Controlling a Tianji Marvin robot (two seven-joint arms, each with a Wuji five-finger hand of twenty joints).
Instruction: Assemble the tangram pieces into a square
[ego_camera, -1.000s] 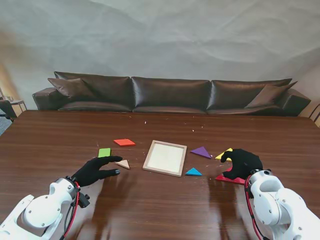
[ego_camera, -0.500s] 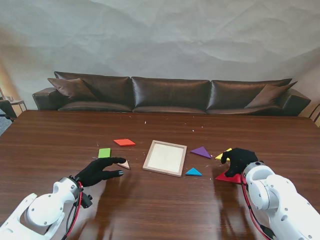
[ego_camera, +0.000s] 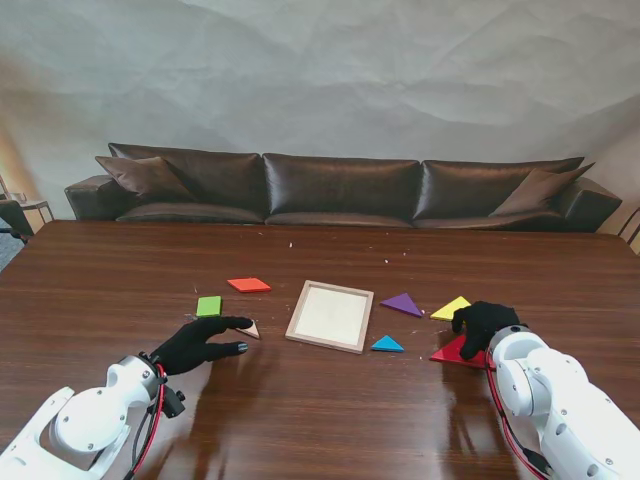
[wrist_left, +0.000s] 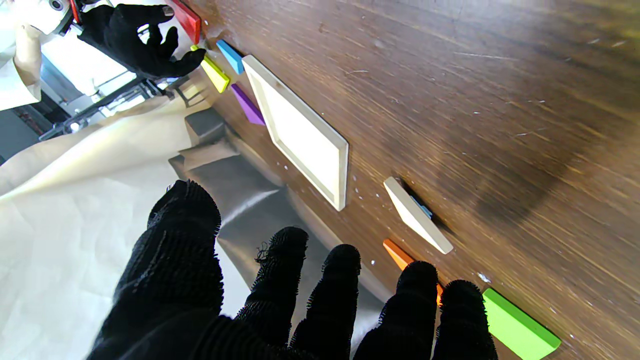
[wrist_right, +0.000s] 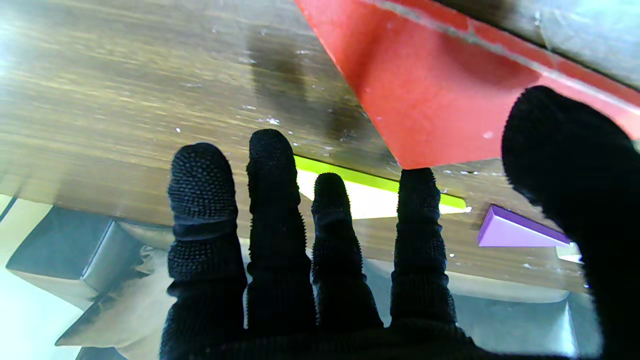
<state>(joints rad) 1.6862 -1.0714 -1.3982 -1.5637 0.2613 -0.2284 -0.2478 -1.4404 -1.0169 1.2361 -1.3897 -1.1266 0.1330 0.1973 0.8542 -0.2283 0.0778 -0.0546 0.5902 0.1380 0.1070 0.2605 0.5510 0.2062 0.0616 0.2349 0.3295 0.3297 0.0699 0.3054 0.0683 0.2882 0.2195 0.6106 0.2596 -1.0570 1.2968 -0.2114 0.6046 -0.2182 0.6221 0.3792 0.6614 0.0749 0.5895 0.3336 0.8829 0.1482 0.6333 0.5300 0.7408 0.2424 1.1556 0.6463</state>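
A: Layout, big stuff first?

B: Brown worktop (ego_camera: 320, 420) fills the lower half of the stand frame. Dark sofa (ego_camera: 340, 190) across mid-frame behind it, wrinkled grey backdrop (ego_camera: 320, 70) over the top half.

A: Frame?

B: Square tray (ego_camera: 330, 316), pale, centre of frame, lying flat, nothing inside it.

A: Robot hands?

B: Left robot hand (ego_camera: 198, 343) at lower left, fingers spread, grasping nothing; fingertips just beside the beige triangle (ego_camera: 247, 328). Can't tell if they touch it. Right robot hand (ego_camera: 484, 326) at lower right, over the red triangle (ego_camera: 455, 352). The right wrist view shows fingers extended and apart, one fingertip (wrist_right: 419, 185) at the red corner. Not gripping it; contact unclear.

A: Pieces?

B: Red triangle is the biggest, lower right, flat on the worktop. Purple triangle (ego_camera: 402, 303) right of the tray, yellow triangle (ego_camera: 450, 307) further right, just up-frame of the right robot hand and apart from it. Orange parallelogram (ego_camera: 249, 285) upper left of the tray, green square (ego_camera: 209, 305) left of it, near the left robot hand. Small blue triangle (ego_camera: 387, 344) at the tray's lower right corner, not touching. All pieces outside the tray.
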